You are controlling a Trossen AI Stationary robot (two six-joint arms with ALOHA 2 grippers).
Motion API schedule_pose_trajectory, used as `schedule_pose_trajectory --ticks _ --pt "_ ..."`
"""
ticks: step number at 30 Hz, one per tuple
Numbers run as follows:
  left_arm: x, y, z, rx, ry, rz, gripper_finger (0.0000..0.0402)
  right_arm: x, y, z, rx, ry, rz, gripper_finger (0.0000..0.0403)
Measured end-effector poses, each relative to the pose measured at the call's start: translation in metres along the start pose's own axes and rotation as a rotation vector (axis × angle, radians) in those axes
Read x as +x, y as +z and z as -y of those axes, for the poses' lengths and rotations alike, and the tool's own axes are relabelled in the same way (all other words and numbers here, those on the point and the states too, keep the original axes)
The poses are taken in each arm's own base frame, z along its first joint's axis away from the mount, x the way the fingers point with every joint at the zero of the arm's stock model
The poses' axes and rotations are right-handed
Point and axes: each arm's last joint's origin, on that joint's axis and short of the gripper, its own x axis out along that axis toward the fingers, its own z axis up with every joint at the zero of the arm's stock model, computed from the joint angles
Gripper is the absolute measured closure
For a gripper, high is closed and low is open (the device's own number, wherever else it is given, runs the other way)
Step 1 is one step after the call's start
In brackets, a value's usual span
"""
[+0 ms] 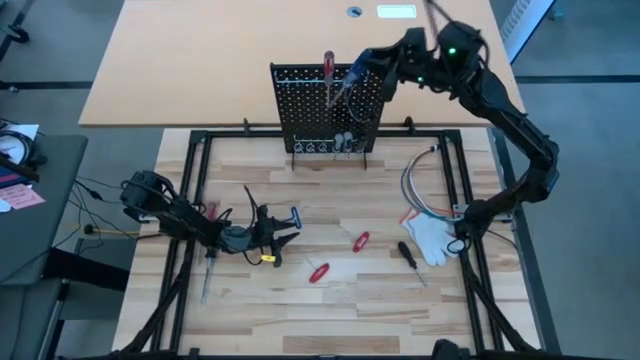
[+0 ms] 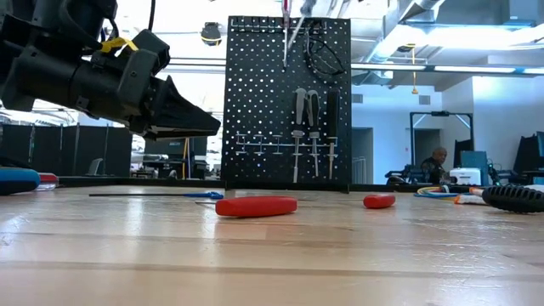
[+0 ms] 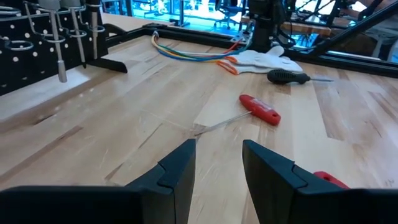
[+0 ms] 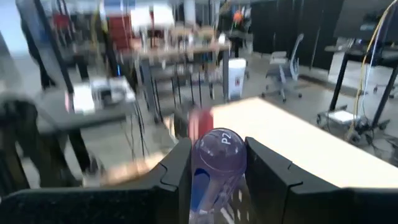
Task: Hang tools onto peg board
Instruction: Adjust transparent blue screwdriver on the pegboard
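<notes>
The black peg board [image 1: 300, 100] stands upright at the table's far edge, with a few tools [image 2: 310, 127] hanging on its lower hooks. A red-handled screwdriver [image 1: 328, 66] sits at its top edge. My right gripper [image 1: 372, 58] is up beside the board's top, shut on a clear blue-handled screwdriver [image 4: 217, 158]. My left gripper [image 3: 217, 171] hovers low over the table's near left, open with nothing between its fingers. Two red-handled tools [image 1: 318, 272] [image 1: 360, 240] and a black-handled screwdriver [image 1: 408, 254] lie flat on the table. My right gripper pinches the blue screwdriver's handle [image 4: 214, 171] between its two fingers, the handle's butt end toward the wrist. The fingers reach in about level from the table's right. The screwdriver is lifted clear, and its shaft [image 2: 293, 34] slants down in front of the board's top.
A white glove [image 1: 430, 236] and a curved bundle of multicoloured cables lie at the right. A long red-handled screwdriver [image 1: 208, 250] lies by my left arm. Black frame rails [image 1: 190, 200] border the table. Bare wood lies between the board and the loose tools.
</notes>
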Motion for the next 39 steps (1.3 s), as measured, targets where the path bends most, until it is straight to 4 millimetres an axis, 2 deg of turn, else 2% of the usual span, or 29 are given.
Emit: schedule_pose_trajectory --ticks 9,18,25,31,39 --pt "0.000 0.000 0.000 0.007 0.001 -0.002 0.0274 0.001 0.002 -0.012 -0.104 -0.010 0.007 0.0283" --pt "0.000 0.000 0.000 0.005 0.001 0.000 0.0274 0.025 -0.004 -0.006 -0.167 -0.106 -0.049 0.0283" --pt "0.000 0.000 0.000 0.008 0.001 -0.003 0.0274 0.049 -0.006 -0.002 -0.197 -0.111 -0.050 0.0278" --pt "0.000 0.000 0.000 0.009 0.001 -0.004 0.0274 0.066 -0.011 -0.004 -0.232 -0.102 -0.065 0.0258" --pt "0.000 -0.001 0.000 0.008 -0.007 -0.011 0.0274 0.064 -0.009 -0.007 -0.257 -0.104 -0.078 0.0205"
